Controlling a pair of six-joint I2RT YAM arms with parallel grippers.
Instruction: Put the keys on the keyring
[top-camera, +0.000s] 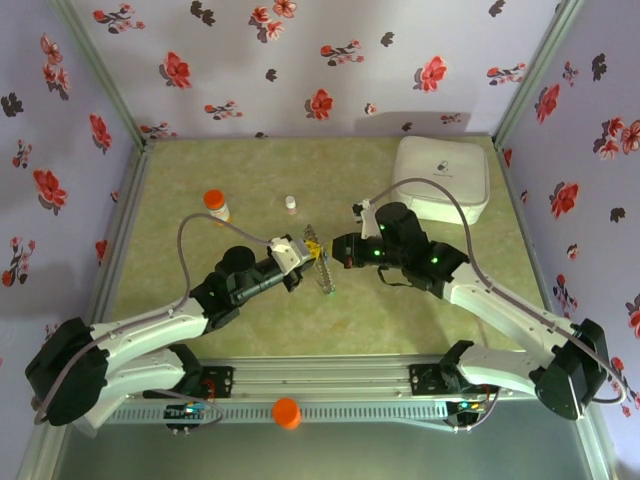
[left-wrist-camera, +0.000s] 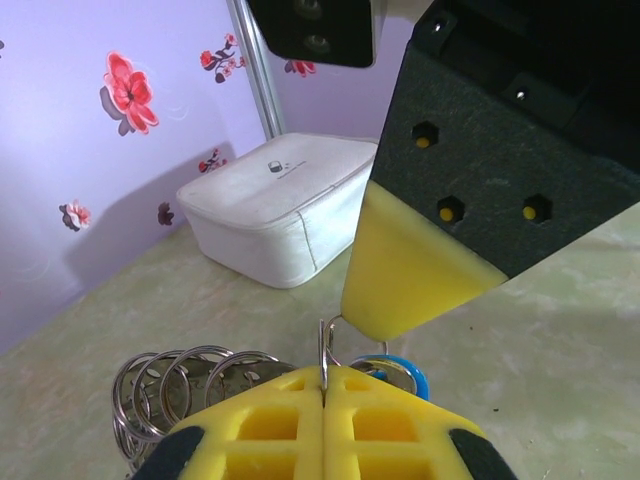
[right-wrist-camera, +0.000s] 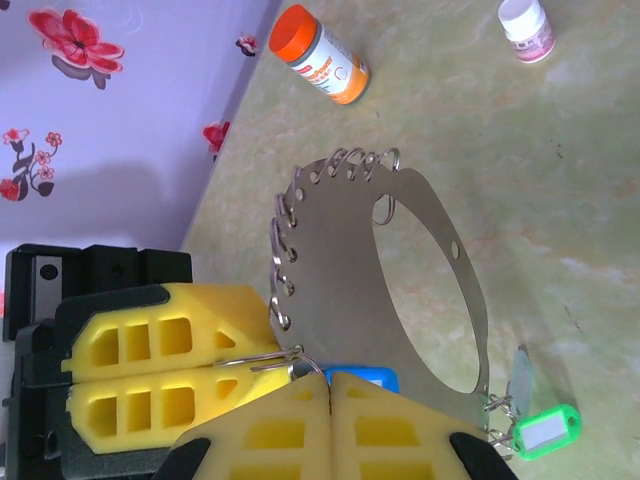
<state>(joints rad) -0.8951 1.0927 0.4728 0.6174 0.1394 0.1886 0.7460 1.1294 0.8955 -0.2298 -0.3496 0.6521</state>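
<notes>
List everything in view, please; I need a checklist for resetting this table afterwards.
keyring: one, grey metal, mid-table between both arms
split rings: several, silver, along the keyring's edge
blue key: one, blue head, beside the fingertips
green key: one, green head, at the keyring's other end
orange-capped bottle: one, white and orange, back left
small bottle: one, white, back centre
box: one, white, back right
round piece: one, orange, near rail
left fingers: two, yellow, shut on the keyring
right fingers: two, yellow, shut
</notes>
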